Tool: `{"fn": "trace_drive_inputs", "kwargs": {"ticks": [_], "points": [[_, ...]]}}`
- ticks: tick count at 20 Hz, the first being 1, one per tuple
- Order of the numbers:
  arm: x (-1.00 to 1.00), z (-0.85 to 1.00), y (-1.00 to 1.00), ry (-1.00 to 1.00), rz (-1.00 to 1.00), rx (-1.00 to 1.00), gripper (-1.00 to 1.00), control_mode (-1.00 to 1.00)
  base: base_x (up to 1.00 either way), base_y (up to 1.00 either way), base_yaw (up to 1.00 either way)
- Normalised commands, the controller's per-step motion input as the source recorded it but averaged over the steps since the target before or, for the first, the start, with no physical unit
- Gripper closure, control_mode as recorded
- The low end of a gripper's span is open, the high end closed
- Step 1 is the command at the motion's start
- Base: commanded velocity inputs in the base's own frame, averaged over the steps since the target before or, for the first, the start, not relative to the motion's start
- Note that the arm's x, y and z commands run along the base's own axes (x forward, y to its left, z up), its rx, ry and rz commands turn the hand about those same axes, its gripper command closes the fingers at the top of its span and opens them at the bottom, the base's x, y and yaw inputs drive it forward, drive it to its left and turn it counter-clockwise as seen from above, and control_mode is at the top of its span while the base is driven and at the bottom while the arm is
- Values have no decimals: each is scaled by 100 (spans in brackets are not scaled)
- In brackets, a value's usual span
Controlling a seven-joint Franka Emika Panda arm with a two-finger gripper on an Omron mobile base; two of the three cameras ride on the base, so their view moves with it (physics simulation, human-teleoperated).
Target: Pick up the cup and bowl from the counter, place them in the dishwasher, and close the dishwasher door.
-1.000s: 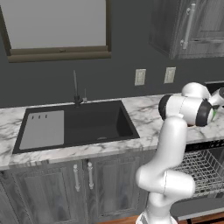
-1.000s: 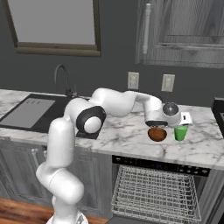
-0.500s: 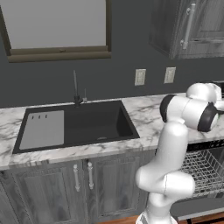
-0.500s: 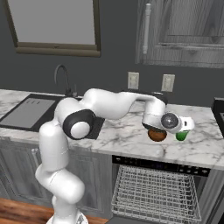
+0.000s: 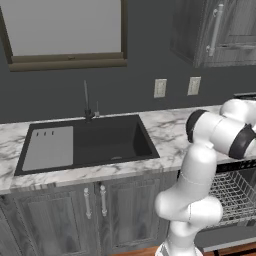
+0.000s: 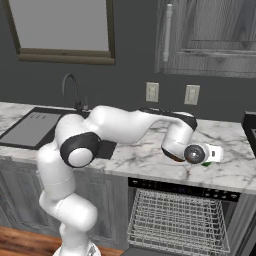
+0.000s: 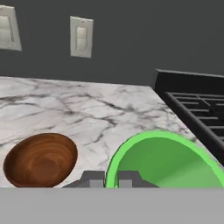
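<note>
The tool (image 7: 111, 178) sits low at the bottom of the hand view, its two small dark tips pinched on the near rim of the cup (image 7: 164, 159), one tip inside the rim, one outside. So: clenched on the cup's lip. Cup is bright green, smooth, glossy plastic look, thin wall, round mouth tipped toward the camera. Whether it's lifted clear of the desk (image 7: 87, 105) I can't tell.

The bowl (image 7: 40, 159) lies just beside the cup, not touching it. Small, round, reddish-brown, wood grain w/ ring lines curling down inside. It rests on the desk.

Desk is white marble w/ grey veins, polished flat slab. In the right base view, a sliver of green shows at the white wrist, near the desk's front edge above the dishwasher (image 6: 176, 220). Dishwasher is open: white wire rack, thin grid of rods, black top strip w/ tiny marks too small to read.

Past the cup, a black stove (image 7: 197, 103) w/ raised grate bars. On the dark grey wall, two white outlet plates (image 7: 81, 36), plain rectangles, no writing.

Further along the desk, a black sink (image 5: 90, 145), matte, rectangular, w/ a lighter grey drain panel at one side and a slim dark faucet (image 5: 87, 100). Cabinets (image 5: 95, 215) below are grey wood-grain w/ metal bar handles. No brands or labels legible anywhere.
</note>
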Motion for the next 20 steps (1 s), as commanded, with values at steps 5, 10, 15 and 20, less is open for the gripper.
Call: {"fn": "trace_drive_inputs", "kwargs": {"ticks": [5, 10, 15, 20], "points": [[-37, 16, 0, -10, -9, 21, 100, -100, 0, 0, 0], [-47, 31, 0, -11, -10, 26, 100, -100, 0, 0, 0], [-56, 13, 0, -10, -8, 27, 100, -100, 0, 0, 0], [-57, 8, 0, -8, -5, 24, 100, -100, 0, 0, 0]]}}
